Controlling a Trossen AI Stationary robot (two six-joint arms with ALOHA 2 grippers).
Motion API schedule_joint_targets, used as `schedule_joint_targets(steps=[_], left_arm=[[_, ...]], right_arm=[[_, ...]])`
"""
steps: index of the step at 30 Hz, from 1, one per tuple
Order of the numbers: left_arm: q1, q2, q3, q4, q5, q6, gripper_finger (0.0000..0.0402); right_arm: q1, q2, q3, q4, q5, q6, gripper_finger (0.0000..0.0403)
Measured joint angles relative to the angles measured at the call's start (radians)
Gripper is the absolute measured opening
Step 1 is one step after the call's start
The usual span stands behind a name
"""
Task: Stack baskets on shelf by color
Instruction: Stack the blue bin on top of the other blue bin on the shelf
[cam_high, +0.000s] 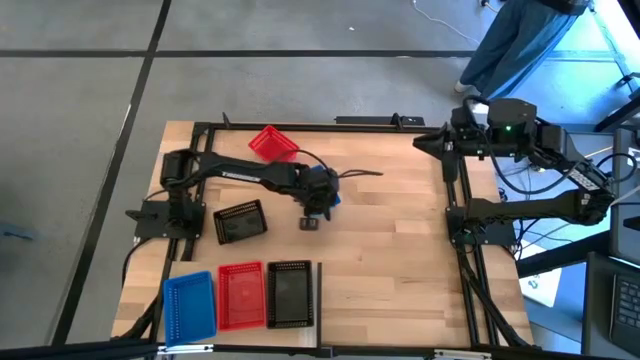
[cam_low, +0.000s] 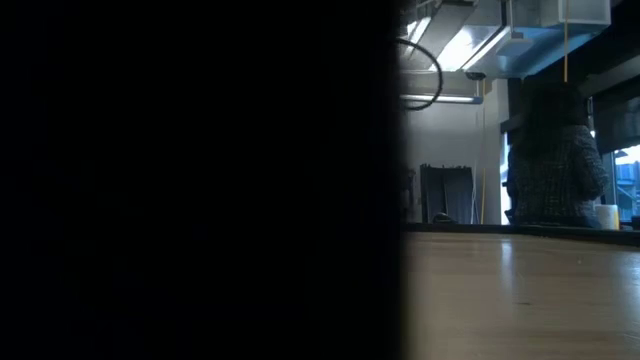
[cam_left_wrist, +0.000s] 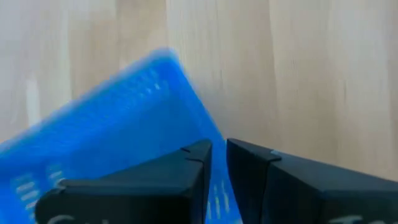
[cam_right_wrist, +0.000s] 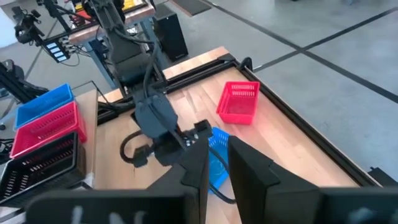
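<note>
Here a blue basket (cam_left_wrist: 112, 124) sits mid-bench under the left gripper (cam_high: 318, 205), whose fingers are pinched nearly together on its rim. Carry it level to the blue stack (cam_high: 189, 305) on the shelf, aligning corners before release. The right gripper (cam_right_wrist: 216, 163) waits nearly closed, empty, at the bench's far right.

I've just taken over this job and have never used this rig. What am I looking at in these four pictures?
It is a robot with two dark arms at a wooden table.

The high view looks straight down. The left hand is out over the middle of the table. The right hand waits at the far right edge.

Each wrist view looks past that arm's own fingers. The left wrist view shows the left hand shut on a blue basket.

The low view looks across the tabletop. Something dark blocks most of it, and a person stands in the room behind.

Loose on the table are a red basket and a black basket. A row of three baskets, blue, red and black, sits at the near edge.
</note>
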Motion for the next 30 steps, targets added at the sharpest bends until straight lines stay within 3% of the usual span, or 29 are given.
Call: schedule_joint_targets(steps=[18,26,30], left_arm=[[0.001,0.028,0.0,0.027,-0.037,-0.027,0.0041],[0.0,0.022,0.0,0.022,-0.119,0.0,0.0041],[0.005,0.021,0.0,-0.019,-0.097,-0.002,0.0041]], right_arm=[[0.0,0.0,0.0,-0.018,0.028,0.004,0.0058],[0.0,0.0,0.0,-0.018,0.028,0.005,0.0058],[0.0,0.0,0.0,-0.018,0.028,0.005,0.0058]])
